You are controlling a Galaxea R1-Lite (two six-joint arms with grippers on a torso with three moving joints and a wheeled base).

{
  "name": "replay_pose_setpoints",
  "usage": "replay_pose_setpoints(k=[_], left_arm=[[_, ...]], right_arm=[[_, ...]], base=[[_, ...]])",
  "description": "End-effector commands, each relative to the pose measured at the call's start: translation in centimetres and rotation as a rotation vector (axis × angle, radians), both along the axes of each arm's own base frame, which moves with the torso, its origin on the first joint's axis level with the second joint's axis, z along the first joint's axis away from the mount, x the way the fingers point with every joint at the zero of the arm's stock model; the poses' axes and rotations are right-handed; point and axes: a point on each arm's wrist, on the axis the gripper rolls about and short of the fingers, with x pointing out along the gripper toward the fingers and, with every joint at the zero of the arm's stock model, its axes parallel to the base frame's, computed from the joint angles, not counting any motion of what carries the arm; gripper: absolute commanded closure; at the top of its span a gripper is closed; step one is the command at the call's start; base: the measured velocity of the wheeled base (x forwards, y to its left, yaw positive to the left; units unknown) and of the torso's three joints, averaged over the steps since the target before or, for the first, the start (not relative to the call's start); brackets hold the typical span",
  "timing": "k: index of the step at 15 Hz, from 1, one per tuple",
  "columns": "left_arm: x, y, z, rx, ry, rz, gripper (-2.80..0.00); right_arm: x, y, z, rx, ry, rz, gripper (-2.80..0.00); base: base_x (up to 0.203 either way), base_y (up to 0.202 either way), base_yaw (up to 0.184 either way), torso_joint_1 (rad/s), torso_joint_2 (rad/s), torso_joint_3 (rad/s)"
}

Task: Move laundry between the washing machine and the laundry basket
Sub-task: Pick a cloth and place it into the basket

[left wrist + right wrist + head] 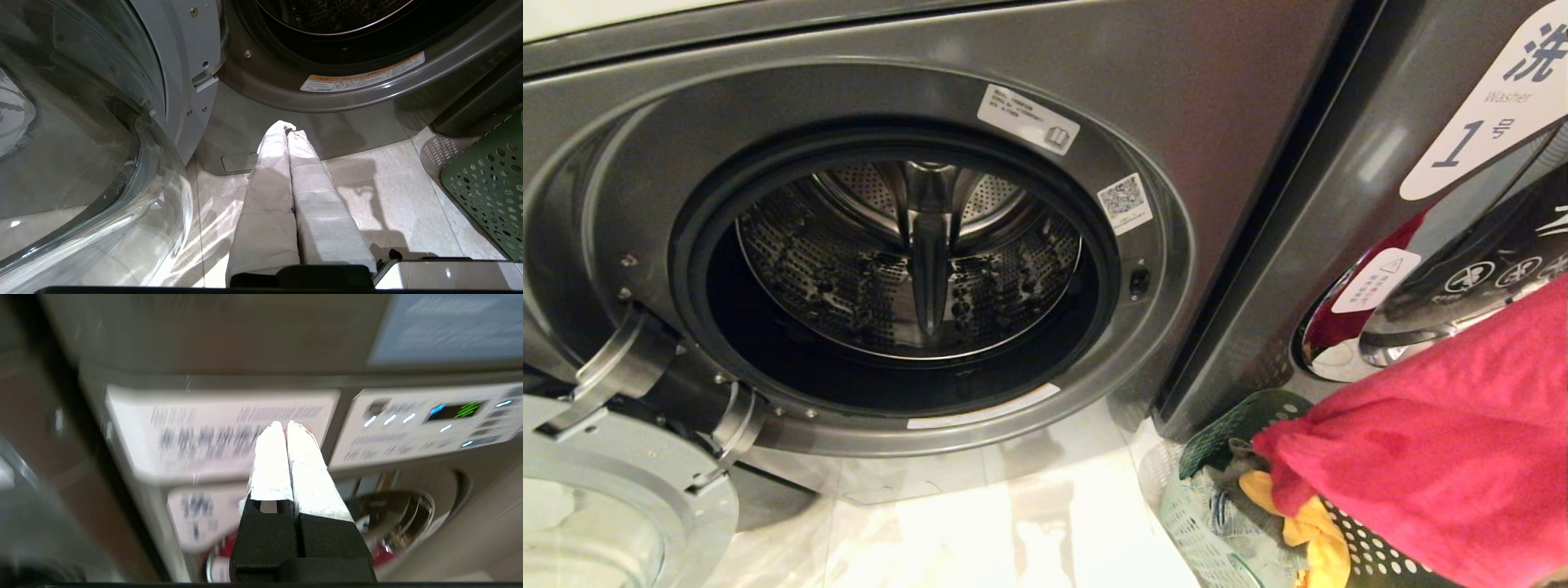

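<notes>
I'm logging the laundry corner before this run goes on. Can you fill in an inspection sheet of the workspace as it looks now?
Surface: pale tiled floor, glossy with reflections.
Job's things: washing machine with its door swung open at lower left; drum looks empty. Green perforated laundry basket on the floor at right, holding a yellow cloth; a red cloth is bunched above it.
Clutter: nothing seen.
Grippers: left gripper shut and empty, low over the floor by the open door; right gripper shut and empty.
Cables: nothing seen.
Surroundings: second machine at right, labelled Washer.
</notes>
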Motion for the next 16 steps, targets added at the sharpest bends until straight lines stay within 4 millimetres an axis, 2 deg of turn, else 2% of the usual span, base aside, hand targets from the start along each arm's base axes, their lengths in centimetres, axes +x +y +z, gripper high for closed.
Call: replay_pose_setpoints(k=[1, 3, 7, 10, 13, 16], left_arm=[[0.0, 0.0, 0.0, 0.000, 0.001, 0.000, 0.00], [0.0, 0.0, 0.0, 0.000, 0.001, 0.001, 0.00], [0.0, 0.0, 0.0, -0.002, 0.002, 0.000, 0.00], [0.0, 0.0, 0.0, -0.002, 0.002, 0.000, 0.00], [0.0, 0.0, 0.0, -0.002, 0.003, 0.001, 0.00], [0.0, 0.0, 0.0, -0.002, 0.003, 0.001, 0.00]], right_arm=[[0.7, 0.6, -1.0, -0.049, 0.065, 0.005, 0.00], [1.2, 1.0, -2.8, -0.117, 0.151, 0.008, 0.00], [0.8, 0.6, -6.0, -0.204, 0.260, 0.014, 0.00], [0.6, 0.5, -9.1, -0.261, 0.351, 0.019, 0.00], [1.5, 1.2, -13.6, -0.241, 0.475, 0.066, 0.00], [2.4, 2.1, -18.9, -0.217, 0.629, 0.135, 0.00]], base=[[0.000, 0.000, 0.000, 0.000, 0.00, 0.000], [0.000, 0.000, 0.000, 0.000, 0.00, 0.000], [0.000, 0.000, 0.000, 0.000, 0.00, 0.000], [0.000, 0.000, 0.000, 0.000, 0.00, 0.000], [0.000, 0.000, 0.000, 0.000, 0.00, 0.000], [0.000, 0.000, 0.000, 0.000, 0.00, 0.000]])
